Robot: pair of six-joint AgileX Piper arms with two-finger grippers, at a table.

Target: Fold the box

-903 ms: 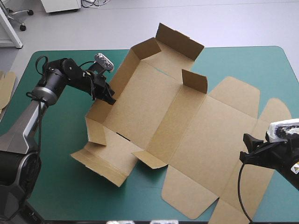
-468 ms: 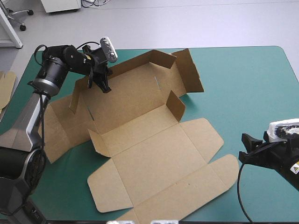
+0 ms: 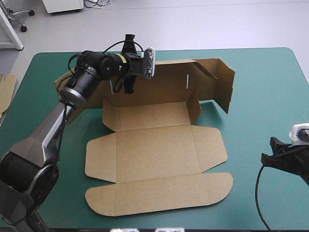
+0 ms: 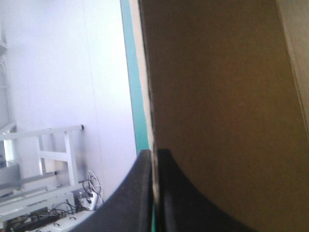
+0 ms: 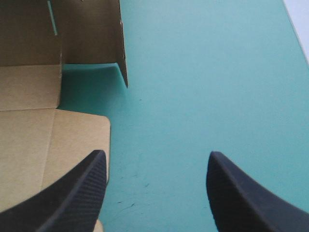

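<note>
The brown box (image 3: 159,150) lies opened out in the middle of the teal-green table (image 3: 260,96). Its long far wall (image 3: 169,84) stands upright, with a side flap bent forward at its right end. My left gripper (image 3: 128,87) is shut on the top edge of that wall near its left end. In the left wrist view the black fingers (image 4: 142,193) pinch the box's board edge (image 4: 217,96), the left gripper (image 4: 154,153) all but shut. My right gripper (image 3: 282,155) hovers open at the table's right side, apart from the box. The right wrist view shows the right gripper (image 5: 154,162) over bare cover, box (image 5: 29,125) beside it.
An edge of more brown board (image 3: 6,92) shows at the table's left edge. Bare teal-green cover (image 5: 207,72) stretches ahead of the right gripper and along the table's right side. The box's near flaps (image 3: 159,195) reach toward the front edge.
The left gripper has swung the box round and toward the left, lifting its far wall upright. The sheet no longer lies under the right gripper, which shifted slightly right.
</note>
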